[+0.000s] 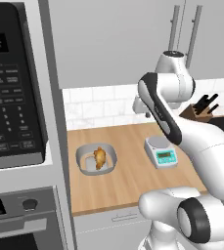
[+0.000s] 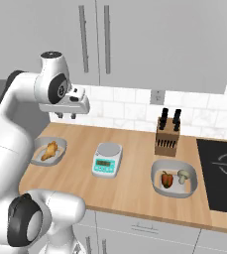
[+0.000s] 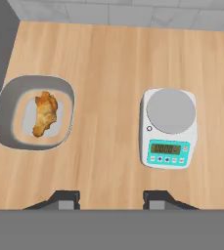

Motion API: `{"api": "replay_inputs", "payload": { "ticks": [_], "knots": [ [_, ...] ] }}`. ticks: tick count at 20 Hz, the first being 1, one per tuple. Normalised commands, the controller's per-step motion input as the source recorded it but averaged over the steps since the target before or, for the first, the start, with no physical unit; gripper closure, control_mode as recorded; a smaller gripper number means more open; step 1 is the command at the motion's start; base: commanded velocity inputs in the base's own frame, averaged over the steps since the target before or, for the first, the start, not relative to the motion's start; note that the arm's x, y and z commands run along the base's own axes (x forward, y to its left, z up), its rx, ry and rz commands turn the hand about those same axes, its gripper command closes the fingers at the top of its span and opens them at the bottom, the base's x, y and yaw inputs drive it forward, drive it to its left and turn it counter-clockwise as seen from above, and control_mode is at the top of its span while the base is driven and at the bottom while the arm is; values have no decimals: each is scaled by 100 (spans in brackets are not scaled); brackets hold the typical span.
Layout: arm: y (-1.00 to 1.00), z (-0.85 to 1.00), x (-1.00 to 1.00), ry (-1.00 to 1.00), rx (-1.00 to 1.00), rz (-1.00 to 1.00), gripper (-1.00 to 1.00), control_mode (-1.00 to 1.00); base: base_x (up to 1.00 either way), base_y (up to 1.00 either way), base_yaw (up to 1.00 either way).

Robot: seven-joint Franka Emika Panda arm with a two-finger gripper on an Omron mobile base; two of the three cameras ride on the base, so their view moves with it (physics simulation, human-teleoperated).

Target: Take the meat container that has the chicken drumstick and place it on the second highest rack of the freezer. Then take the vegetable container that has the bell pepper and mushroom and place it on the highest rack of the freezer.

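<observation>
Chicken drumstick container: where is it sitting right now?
The meat container holding the chicken drumstick sits on the wooden counter at its left end, left of the kitchen scale.

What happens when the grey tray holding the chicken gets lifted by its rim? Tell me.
The shallow grey rounded tray looks rigid, so it probably won't flex. The golden-brown chicken drumstick lies loose inside and may slide if tilted. The tray probably feels light, since the drumstick is small.

Arm bent high at elbow, wrist turned so hand faces straight down. Gripper (image 2: 66,115) hangs in air, 2 fingers (image 3: 67,199) spread wide apart w/ nothing between them, touching nothing
</observation>
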Motion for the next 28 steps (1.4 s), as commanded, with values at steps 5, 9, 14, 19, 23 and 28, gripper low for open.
{"api": "replay_inputs", "payload": {
  "ticks": [5,9,14,19,23,28],
  "knots": [
    [22,-19,3,14,-19,0,-100,-100,0,0,0],
    [54,-51,-2,3,-21,30,-100,-100,0,0,0],
    [75,-100,-2,3,-3,84,-100,-100,0,0,0],
    [36,-100,7,19,1,87,-100,-100,0,0,0],
    [49,-65,30,34,1,62,-100,-100,0,0,0],
    [65,-42,12,15,-18,21,-100,-100,0,0,0]
  ]
}}
